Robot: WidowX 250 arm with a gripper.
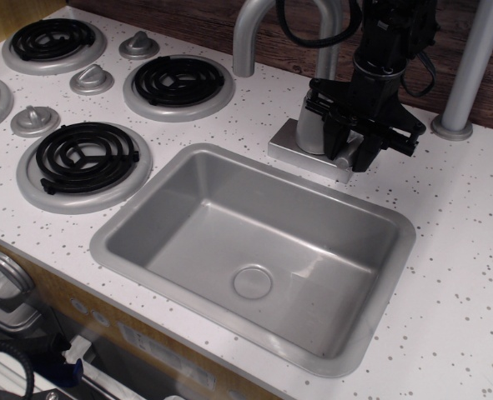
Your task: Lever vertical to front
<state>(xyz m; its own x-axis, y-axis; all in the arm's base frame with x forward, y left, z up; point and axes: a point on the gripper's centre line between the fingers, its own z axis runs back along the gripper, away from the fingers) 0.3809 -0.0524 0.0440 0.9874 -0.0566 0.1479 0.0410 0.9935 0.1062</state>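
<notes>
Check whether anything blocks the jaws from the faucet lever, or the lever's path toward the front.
Nothing visible does. The gripper is already down at the faucet's side, the lever between its fingers. Forward of it lie only bare counter and the sink's rim.

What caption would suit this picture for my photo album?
A black robot gripper reaches down at the side of a toy-kitchen faucet, its lever between the fingers, above an empty grey sink.

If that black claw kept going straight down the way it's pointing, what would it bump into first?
Probably the faucet's square base plate or the sink rim just in front of it. The gripper points down right beside the faucet body, the lever between its fingers; depth is hard to judge.
</notes>
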